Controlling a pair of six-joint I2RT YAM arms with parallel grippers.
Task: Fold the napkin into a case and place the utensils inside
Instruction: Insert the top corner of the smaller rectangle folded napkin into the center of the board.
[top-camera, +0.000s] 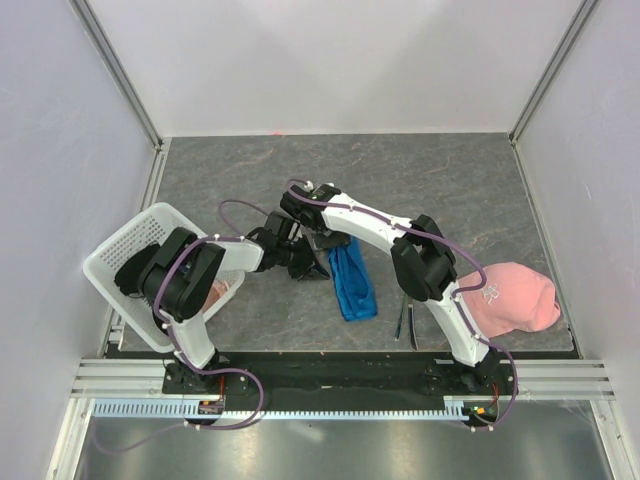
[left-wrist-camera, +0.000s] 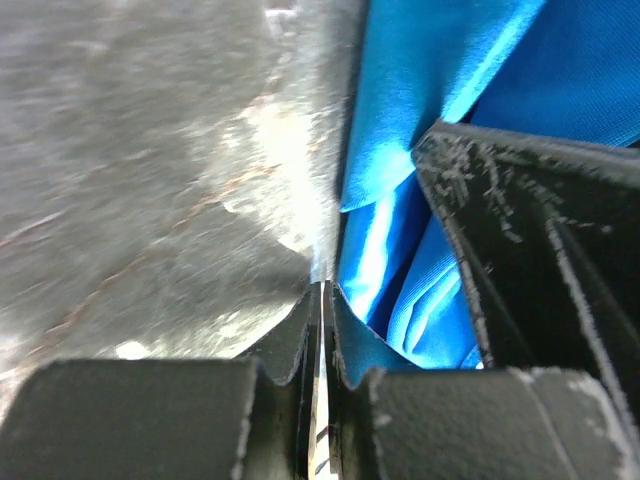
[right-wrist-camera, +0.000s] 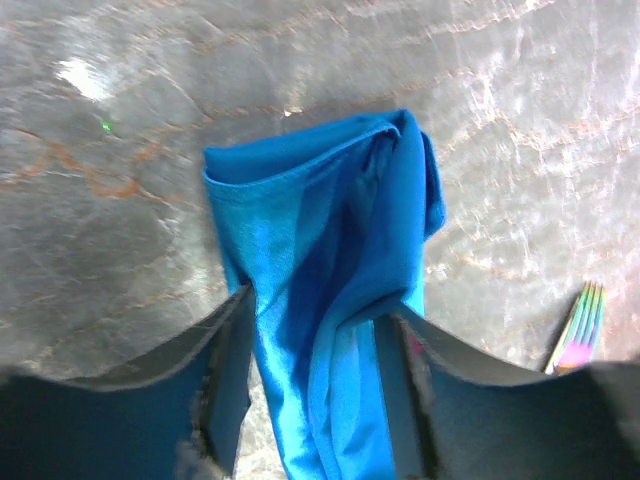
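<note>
Nearest you, the utensils are lying on the table just right of the napkin and close to the right arm's base. Their long axis is running near-to-far, almost parallel to the cloth. The napkin is lying as a narrow folded strip in the middle of the table, its near end pointing back toward you and leaning slightly right.

At the strip's far end, both pincers are crowding together. The right gripper is standing open over that end, its fingers flanking the cloth without squeezing it. The left gripper is sitting just to the left, jaws pressed together. The blue fabric is lying right against its right finger (whether an edge is pinched, you cannot tell).

I judge the next move to turn on this: the utensils are lying nearer and to the right of the right gripper, so that arm is the closer one to fetch them.

The right wrist view is giving you what the overhead is not: the layered folds between the fingers of the right gripper and the rainbow tines of the fork at the right edge. The left wrist view is showing only the closed left gripper, the cloth beside it and part of the right gripper.
</note>
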